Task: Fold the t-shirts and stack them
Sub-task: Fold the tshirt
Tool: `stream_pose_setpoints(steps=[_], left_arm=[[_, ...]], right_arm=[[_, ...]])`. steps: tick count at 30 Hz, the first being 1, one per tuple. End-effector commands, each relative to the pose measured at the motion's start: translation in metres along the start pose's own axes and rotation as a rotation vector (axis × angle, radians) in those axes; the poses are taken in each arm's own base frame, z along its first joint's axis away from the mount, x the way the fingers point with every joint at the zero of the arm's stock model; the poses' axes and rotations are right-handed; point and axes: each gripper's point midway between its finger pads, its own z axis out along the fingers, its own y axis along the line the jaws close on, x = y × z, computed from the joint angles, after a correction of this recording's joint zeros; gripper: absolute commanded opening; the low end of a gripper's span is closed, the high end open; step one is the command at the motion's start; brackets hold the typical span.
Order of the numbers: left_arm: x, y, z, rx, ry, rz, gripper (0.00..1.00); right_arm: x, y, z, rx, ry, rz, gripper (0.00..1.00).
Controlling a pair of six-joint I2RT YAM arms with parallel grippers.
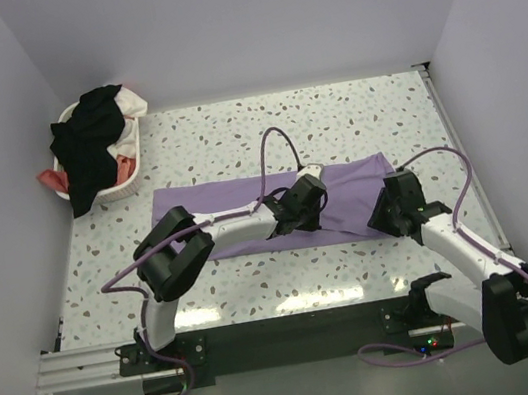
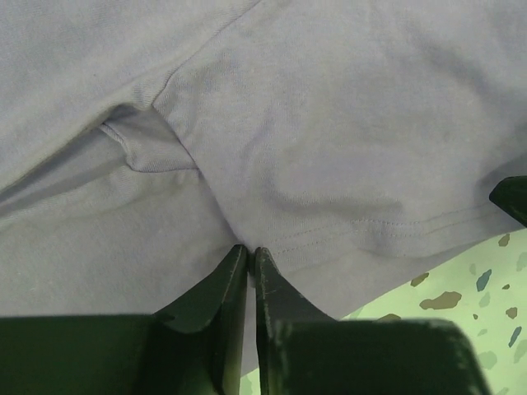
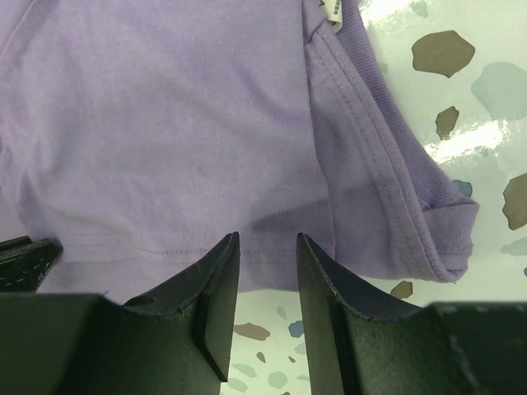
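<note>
Early stage: one shirt (image 1: 348, 186) lies part-folded on the table (image 1: 233, 132), left gripper (image 2: 249, 251) jaws pressed together on its near hem, right gripper (image 3: 268, 243) jaws parted and empty at its right end, and more clothes (image 1: 86, 136) remain in the basket (image 1: 136, 181), none stacked.

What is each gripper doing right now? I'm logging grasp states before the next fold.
Left gripper: closed, pinching the purple t-shirt at its hem.
Right gripper: open at the same hem, holding nothing.
</note>
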Motion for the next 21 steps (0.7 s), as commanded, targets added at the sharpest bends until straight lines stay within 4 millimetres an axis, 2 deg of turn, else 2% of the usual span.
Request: stream_pose_setpoints(steps=[1,10,18,21], left_arm=[[-0.028,-0.014,-0.008,0.033,-0.083,-0.023,0.1],[-0.03,-0.005,-0.02,0.006,-0.102,-0.035,0.0],[-0.026,-0.004,-0.022,0.008,-0.093,-0.033,0.01],[-0.024,-0.002,-0.023,0.008,-0.091,-0.038,0.04]], right_arm=[[-0.006,-0.002,0.0,0.009,-0.038,0.029,0.37],[0.0,-0.009,0.004,0.053,-0.01,0.059,0.35],[0.011,-0.02,0.004,0.115,0.026,0.11,0.34],[0.013,-0.021,0.002,0.131,0.045,0.115,0.31]])
